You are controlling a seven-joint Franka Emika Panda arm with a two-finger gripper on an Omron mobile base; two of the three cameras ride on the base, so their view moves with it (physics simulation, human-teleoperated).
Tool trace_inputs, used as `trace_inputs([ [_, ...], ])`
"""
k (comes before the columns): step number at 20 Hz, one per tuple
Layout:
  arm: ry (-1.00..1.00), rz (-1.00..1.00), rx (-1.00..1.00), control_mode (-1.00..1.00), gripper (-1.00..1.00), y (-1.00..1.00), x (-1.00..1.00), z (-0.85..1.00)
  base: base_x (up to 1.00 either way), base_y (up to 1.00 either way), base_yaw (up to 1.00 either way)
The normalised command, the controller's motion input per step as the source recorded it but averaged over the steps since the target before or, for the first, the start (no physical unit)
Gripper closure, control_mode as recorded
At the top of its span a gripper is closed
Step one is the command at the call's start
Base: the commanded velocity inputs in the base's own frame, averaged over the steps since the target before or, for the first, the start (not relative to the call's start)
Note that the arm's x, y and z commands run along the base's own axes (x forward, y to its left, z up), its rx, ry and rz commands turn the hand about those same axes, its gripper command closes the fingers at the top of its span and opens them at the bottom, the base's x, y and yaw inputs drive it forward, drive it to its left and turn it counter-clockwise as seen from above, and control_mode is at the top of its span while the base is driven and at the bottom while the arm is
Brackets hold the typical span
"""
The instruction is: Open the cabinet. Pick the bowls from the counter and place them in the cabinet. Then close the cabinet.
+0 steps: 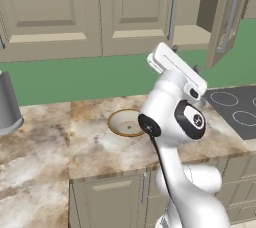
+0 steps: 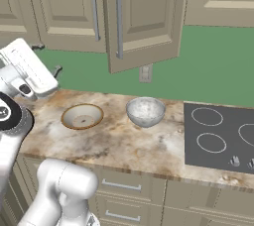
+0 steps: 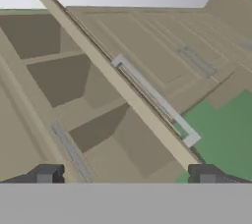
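Note:
The cabinet (image 1: 195, 24) has its right door (image 2: 144, 17) swung out, and its pale inside with two shelves shows. Its left door (image 1: 135, 7) lies flat with the wall. My gripper (image 1: 186, 57) hovers open and empty above the counter (image 1: 40, 147), below the cabinet's opening. In the hand view the gripper (image 3: 127, 174) has its tips wide apart, facing the open door's bar handle (image 3: 152, 98). The cream bowl (image 2: 82, 116) with an orange-brown rim sits on the counter (image 2: 124, 145). The mottled grey-white bowl (image 2: 145, 112) stands to its right. In the left base view my arm partly covers the cream bowl (image 1: 125, 123).
A dark stovetop (image 2: 218, 136) with ring marks lies to the right of the bowls. At the counter's left end stands a tall grey cylinder (image 1: 7, 104). Beige wall doors (image 1: 45, 7) run left of the cabinet. Low cabinets (image 2: 124, 188) sit under the counter.

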Motion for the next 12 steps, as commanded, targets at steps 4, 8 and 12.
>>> trace_inputs([
  [4,-0.20,0.00,0.20,-1.00,-1.00,-0.13,0.46,0.00,0.00,0.00,0.00],
  [8,-0.12,0.00,0.19,-1.00,-1.00,-0.10,0.54,-0.01,0.00,0.00,0.00],
  [12,0.00,0.00,0.24,-1.00,-1.00,-0.13,0.69,-0.05,0.00,0.00,0.00],
])
